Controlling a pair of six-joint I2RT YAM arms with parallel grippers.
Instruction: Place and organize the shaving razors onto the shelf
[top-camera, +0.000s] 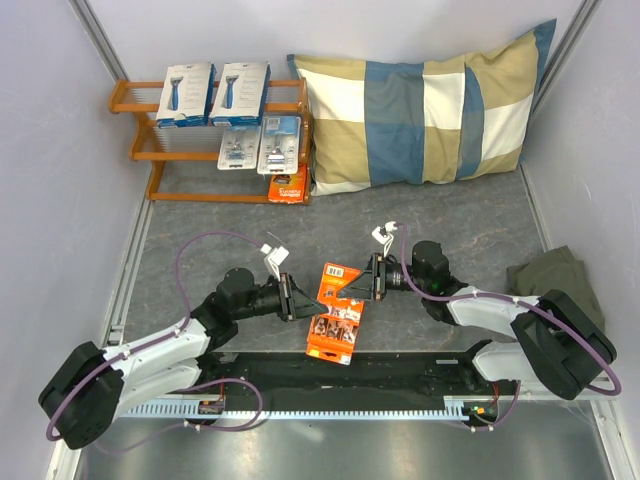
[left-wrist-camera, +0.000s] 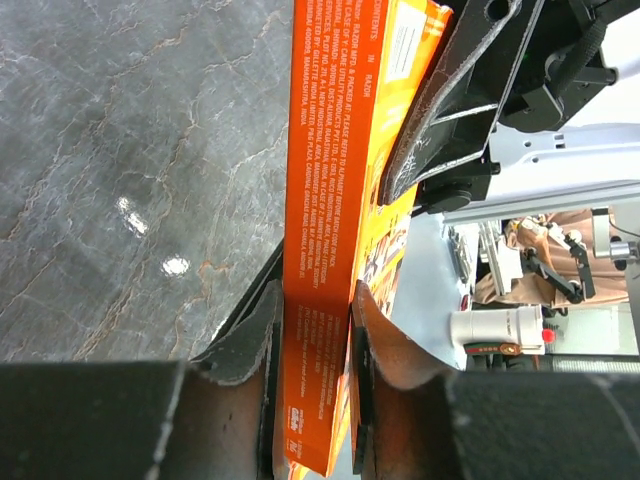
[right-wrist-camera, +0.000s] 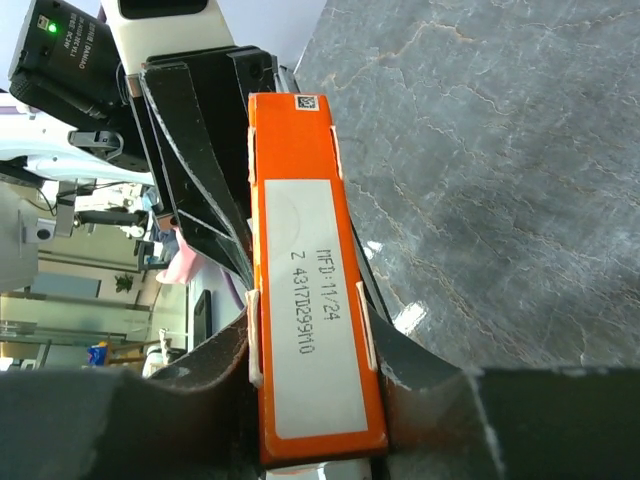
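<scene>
One small orange razor pack (top-camera: 337, 310) is held between both grippers over the table's near middle. My left gripper (top-camera: 298, 298) is shut on its left edge; the left wrist view shows the pack (left-wrist-camera: 325, 250) pinched between the fingers. My right gripper (top-camera: 366, 280) is shut on its upper right end; the right wrist view shows the pack's date-stamped end (right-wrist-camera: 305, 290) between the pads. The wooden shelf (top-camera: 135, 100) at the back left holds two white boxes (top-camera: 186, 95) on top, two blister packs (top-camera: 258, 147) on the middle tier and another orange pack (top-camera: 288, 186) at the bottom.
A blue-and-beige checked pillow (top-camera: 425, 110) leans against the back wall right of the shelf. An olive cloth (top-camera: 550, 272) lies at the right edge. Grey walls close in both sides. The shelf tiers have free room on their left parts.
</scene>
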